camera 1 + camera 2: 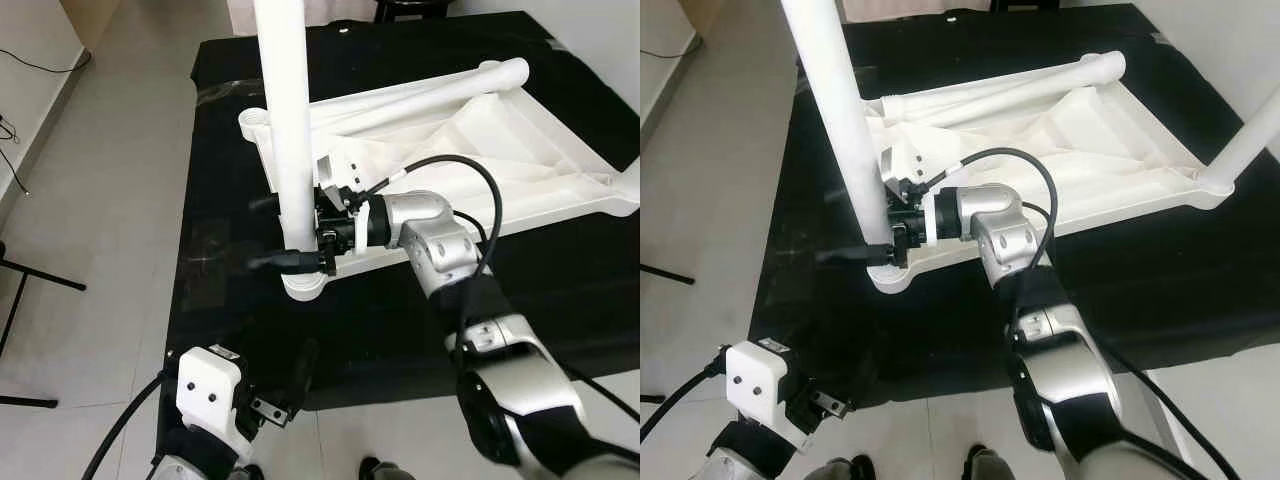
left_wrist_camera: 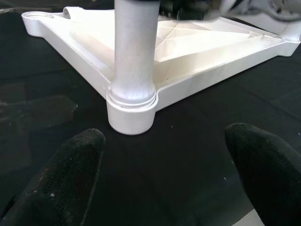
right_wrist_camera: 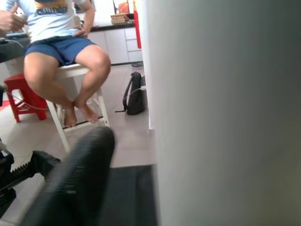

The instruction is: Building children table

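Left eye view: right gripper (image 1: pixel 290 232) jaws open around upright white leg (image 1: pixel 287 110) in tabletop (image 1: pixel 520 150) socket; left gripper (image 2: pixel 164 174) released.

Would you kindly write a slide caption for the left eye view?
Right gripper stands open around the upright white leg in the upside-down tabletop's corner socket on black cloth.

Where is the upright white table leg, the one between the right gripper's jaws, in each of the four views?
Left eye view: upright white table leg, centre-left, from the top edge down.
Right eye view: leg, upper left, leaning.
Left wrist view: leg, upper centre.
Right wrist view: leg, very close, right half.
Shared landmark: corner socket of the tabletop, where the leg stands.
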Tool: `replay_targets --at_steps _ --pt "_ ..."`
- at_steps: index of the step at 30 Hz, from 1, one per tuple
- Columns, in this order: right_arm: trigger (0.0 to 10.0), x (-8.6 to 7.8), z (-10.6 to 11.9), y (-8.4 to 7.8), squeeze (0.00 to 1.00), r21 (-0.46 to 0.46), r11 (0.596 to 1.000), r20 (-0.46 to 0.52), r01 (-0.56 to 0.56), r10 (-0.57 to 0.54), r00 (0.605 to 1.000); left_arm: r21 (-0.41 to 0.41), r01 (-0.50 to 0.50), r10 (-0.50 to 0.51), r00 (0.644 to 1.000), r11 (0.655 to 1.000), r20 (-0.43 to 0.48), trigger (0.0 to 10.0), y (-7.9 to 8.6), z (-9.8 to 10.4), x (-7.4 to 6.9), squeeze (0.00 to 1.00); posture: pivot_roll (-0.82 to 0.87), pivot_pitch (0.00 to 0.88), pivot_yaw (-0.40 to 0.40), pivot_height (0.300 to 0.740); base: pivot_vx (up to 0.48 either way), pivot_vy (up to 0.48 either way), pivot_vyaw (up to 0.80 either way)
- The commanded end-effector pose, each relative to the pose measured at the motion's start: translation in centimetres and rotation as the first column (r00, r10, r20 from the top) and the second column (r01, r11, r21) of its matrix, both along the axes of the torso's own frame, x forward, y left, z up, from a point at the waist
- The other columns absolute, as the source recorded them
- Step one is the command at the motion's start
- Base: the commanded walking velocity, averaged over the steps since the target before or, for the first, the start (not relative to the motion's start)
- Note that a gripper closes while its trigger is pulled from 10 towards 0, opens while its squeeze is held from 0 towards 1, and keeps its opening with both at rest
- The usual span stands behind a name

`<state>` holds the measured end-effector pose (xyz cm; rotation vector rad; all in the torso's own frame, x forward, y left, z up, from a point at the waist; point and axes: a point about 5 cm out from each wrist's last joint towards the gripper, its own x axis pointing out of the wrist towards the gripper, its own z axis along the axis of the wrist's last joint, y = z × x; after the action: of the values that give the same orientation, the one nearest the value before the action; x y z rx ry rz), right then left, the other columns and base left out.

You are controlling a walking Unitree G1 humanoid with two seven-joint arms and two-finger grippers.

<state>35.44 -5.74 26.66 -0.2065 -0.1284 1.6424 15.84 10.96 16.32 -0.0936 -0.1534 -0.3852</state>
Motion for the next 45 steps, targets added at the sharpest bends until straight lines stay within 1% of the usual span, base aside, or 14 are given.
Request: replay_targets --at_steps 1,9,14,16,17,18,22,29,30,33,34,40,41,45 --pt "0.0 -0.2 0.2 0.2 0.00 0.018 0.997 0.002 -0.074 0.074 0.997 0.003 0.001 -0.001 1.000 1.000 -0.019 10.0 -0.1 -0.1 -0.4 0.00 0.12 0.285 -0.003 0.740 0.000 0.000 0.00" --pt "0.0 0.0 -0.4 -0.7 0.00 0.012 0.996 0.000 -0.094 0.094 0.996 0.003 0.000 0.000 1.000 1.000 -0.022 10.0 -0.1 -0.1 -0.4 0.00 0.10 0.285 -0.003 0.740 0.000 0.000 0.00" --pt "0.0 -1.0 -2.8 -1.6 0.00 0.067 0.986 0.003 0.152 -0.152 0.988 -0.001 -0.003 0.003 1.000 1.000 -0.020 10.0 0.0 -0.2 0.0 0.00 0.04 0.276 -0.012 0.740 0.000 0.000 0.00" --pt "0.0 -1.9 -6.0 -1.2 0.00 0.058 0.833 -0.106 0.550 -0.542 0.833 0.000 -0.003 0.003 1.000 1.000 -0.019 10.0 0.2 -0.2 0.1 0.00 0.04 0.273 -0.008 0.740 0.000 0.000 0.00" --pt "0.0 -1.9 -6.0 -1.2 0.00 0.058 0.833 -0.106 0.550 -0.542 0.833 0.000 -0.003 0.003 1.000 1.000 -0.019 10.0 0.2 -0.2 0.1 0.00 0.04 0.273 -0.008 0.740 0.000 0.000 0.00" --pt "0.0 -2.4 -7.7 -1.6 0.00 0.007 0.663 -0.092 0.748 -0.745 0.661 0.000 -0.003 0.003 1.000 1.000 -0.018 10.0 0.4 -0.2 0.2 0.00 0.02 0.276 0.005 0.740 0.000 0.000 0.00" --pt "0.0 -5.6 -10.4 -1.6 0.00 -0.063 0.504 -0.103 0.862 -0.862 0.496 0.000 0.000 0.000 1.000 1.000 -0.018 10.0 0.6 -0.3 0.5 0.00 0.02 0.266 0.018 0.740 0.000 0.000 0.00" --pt "0.0 -4.5 -9.7 0.1 0.00 -0.030 0.589 -0.088 0.807 -0.806 0.585 0.004 0.012 -0.012 1.000 1.000 -0.020 10.0 0.7 -0.7 1.0 0.00 0.02 0.222 0.018 0.740 0.000 0.000 0.00" --pt "10.0 -3.0 -8.2 0.2 0.00 0.007 0.600 -0.111 0.800 -0.795 0.597 0.004 -0.004 0.004 1.000 1.000 -0.015 10.0 0.8 -0.7 1.1 0.00 0.02 0.217 0.021 0.740 0.000 0.000 0.00" --pt "10.0 -2.7 -7.6 0.3 0.00 0.027 0.607 -0.127 0.794 -0.786 0.605 0.004 -0.011 0.011 1.000 1.000 -0.013 10.0 0.8 -0.7 1.2 0.00 0.02 0.217 0.021 0.740 0.000 0.000 0.00" --pt "10.0 -2.8 -6.7 0.8 1.00 0.055 0.650 -0.135 0.758 -0.747 0.651 0.003 -0.011 0.011 1.000 1.000 -0.012 10.0 0.9 -0.8 1.2 0.00 0.01 0.212 0.022 0.740 0.000 0.000 0.00" --pt "10.0 -2.2 -5.4 1.1 1.00 0.113 0.823 -0.148 0.557 -0.540 0.829 -0.002 0.008 -0.008 1.000 1.000 -0.015 10.0 0.7 -0.8 1.2 0.00 0.02 0.214 0.020 0.740 0.000 0.000 0.00" --pt "10.0 -2.1 -4.3 1.0 1.00 0.130 0.901 -0.100 0.413 -0.403 0.910 -0.003 0.009 -0.009 1.000 1.000 -0.015 10.0 0.6 -0.7 1.1 0.00 0.03 0.219 0.018 0.740 0.000 0.000 0.00" --pt "10.0 -2.1 -3.5 0.9 1.00 0.118 0.956 -0.042 0.269 -0.266 0.963 -0.004 0.009 -0.009 1.000 1.000 -0.014 10.0 0.5 -0.7 1.0 0.00 0.04 0.226 0.016 0.740 0.000 0.000 0.00"
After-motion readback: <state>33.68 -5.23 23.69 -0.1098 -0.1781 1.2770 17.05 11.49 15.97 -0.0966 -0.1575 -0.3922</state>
